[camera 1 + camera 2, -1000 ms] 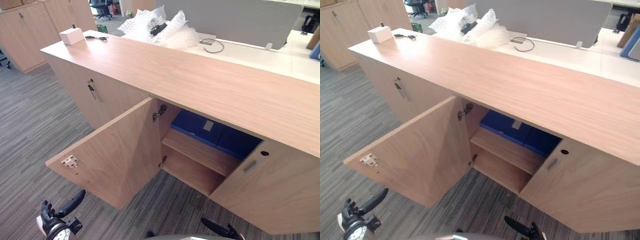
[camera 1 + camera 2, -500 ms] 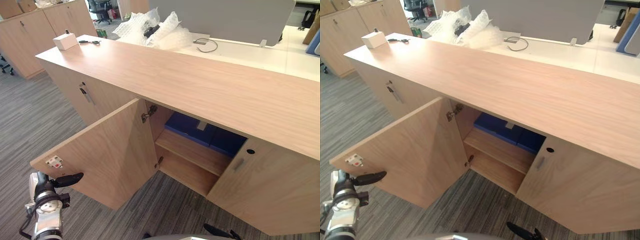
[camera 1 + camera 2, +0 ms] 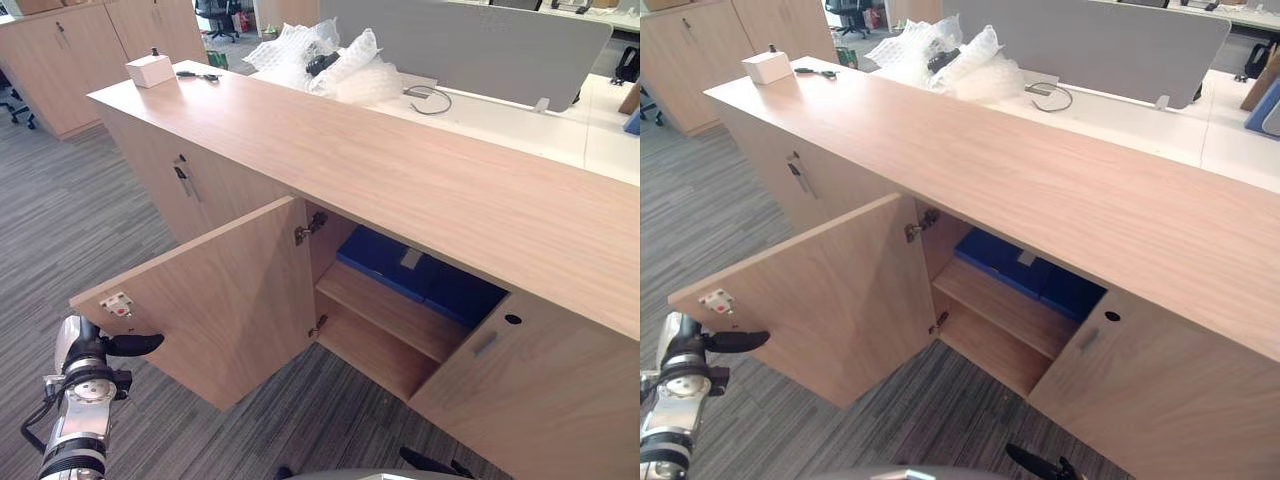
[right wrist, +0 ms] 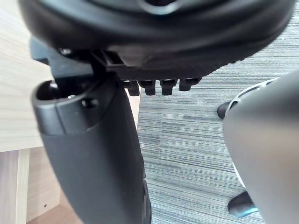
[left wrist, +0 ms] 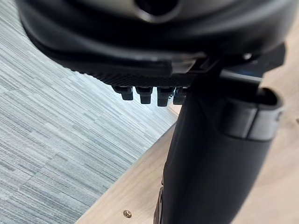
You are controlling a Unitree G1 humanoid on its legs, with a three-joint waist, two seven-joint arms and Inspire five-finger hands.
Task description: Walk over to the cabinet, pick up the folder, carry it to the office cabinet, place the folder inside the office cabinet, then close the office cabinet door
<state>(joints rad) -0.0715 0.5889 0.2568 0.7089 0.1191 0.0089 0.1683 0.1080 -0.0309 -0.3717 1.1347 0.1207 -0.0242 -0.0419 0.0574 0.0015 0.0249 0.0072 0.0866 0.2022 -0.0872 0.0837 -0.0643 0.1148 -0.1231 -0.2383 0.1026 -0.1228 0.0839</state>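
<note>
**Folder on the shelf, cabinet door wide open**

Grey striped carpet (image 3: pixel 60 210) runs under a long wooden cabinet (image 3: pixel 400 170) in an open office. At the far left of its top stands a small white box (image 3: pixel 150 70), with a thin dark tool (image 3: pixel 198 75) beside it, too small to identify. Further along, bubble wrap (image 3: pixel 320 60) and a looped cable (image 3: pixel 428 98) lie on a desk behind, in front of a grey partition (image 3: pixel 480 45).

At lower left, the left hand (image 3: pixel 120 345) hangs just beside the outer edge of the open door (image 3: pixel 220 300). Its fingers (image 5: pixel 142 95) are relaxed and empty; the wrist view shows only their tips in a row. Whether the hand touches the door cannot be told.

Inside, the blue folder (image 3: pixel 385 262) lies on the upper shelf (image 3: pixel 390 310). Its rear is hidden under the cabinet top. More blue lies to its right, and it is unclear if this is one item or two. The right door (image 3: pixel 530 400) is closed and covers the rest of the shelf.

The right hand (image 3: pixel 430 463) is cut off at the bottom edge, loose and holding nothing.
</note>
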